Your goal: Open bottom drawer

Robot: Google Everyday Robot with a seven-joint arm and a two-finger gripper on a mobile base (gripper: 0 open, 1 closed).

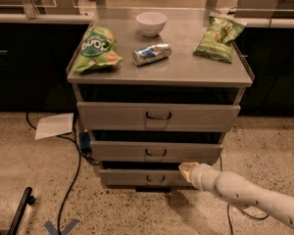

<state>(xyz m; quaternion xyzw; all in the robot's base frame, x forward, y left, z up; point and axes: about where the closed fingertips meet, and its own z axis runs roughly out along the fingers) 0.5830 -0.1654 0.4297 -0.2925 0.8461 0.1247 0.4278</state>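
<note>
Bottom drawer (132, 178) is lowest in the cabinet, just above the floor, front looking shut, with its dark loop handle (155, 179) at centre. Gripper (187, 169) sits low on the pale arm (245, 195) reaching in from the near right. Its tip is at the drawer front's upper edge, just right of the handle and not on it, probably lining up for the loop under the middle drawer (117, 151). Whether it is spread or closed I cannot tell.

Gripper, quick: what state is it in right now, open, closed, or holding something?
Gripper: cannot be told; it is in front of the upper right part of the bottom drawer.
</note>
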